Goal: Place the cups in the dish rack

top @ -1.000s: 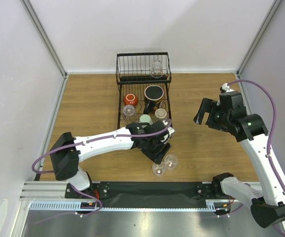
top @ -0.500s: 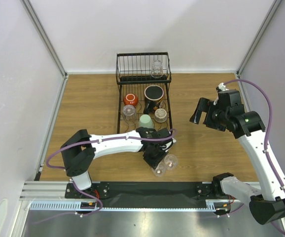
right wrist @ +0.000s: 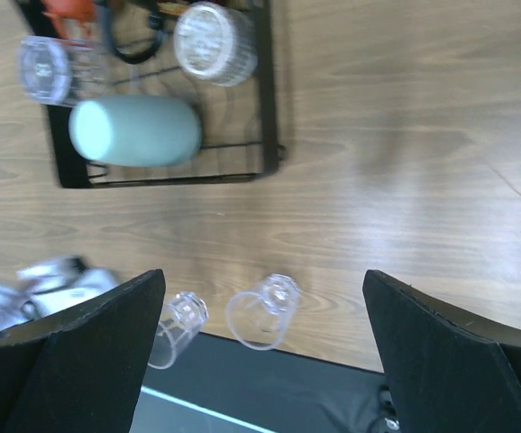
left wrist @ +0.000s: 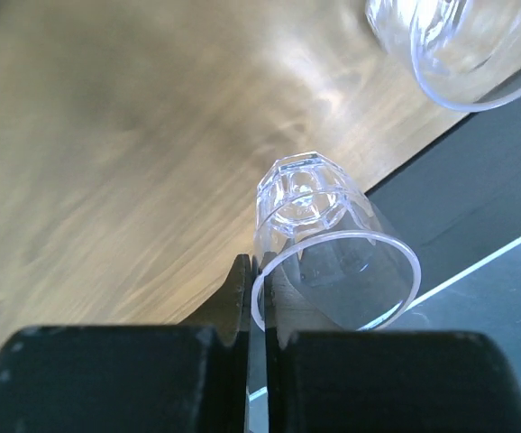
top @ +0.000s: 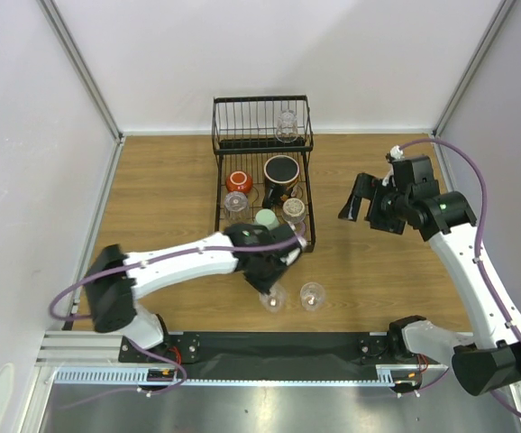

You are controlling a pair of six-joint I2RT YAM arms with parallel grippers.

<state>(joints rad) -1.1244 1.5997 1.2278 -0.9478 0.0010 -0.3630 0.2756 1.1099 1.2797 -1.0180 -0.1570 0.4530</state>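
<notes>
Since one finger sits inside the rim and one outside, left pincer [left wrist: 259, 271] is clenched on a clear glass tumbler [left wrist: 328, 253] at bench [top: 170, 180] front edge, short of dish rack [top: 217, 194]; right pincer [top: 366, 200] spread wide, empty.

Five tumblers [top: 286, 126] [top: 236, 206] [top: 294, 209] [top: 272, 298] [top: 312, 295], one green cup [top: 266, 217], two mugs [top: 237, 181] [top: 281, 171], one rack [top: 247, 122]
</notes>
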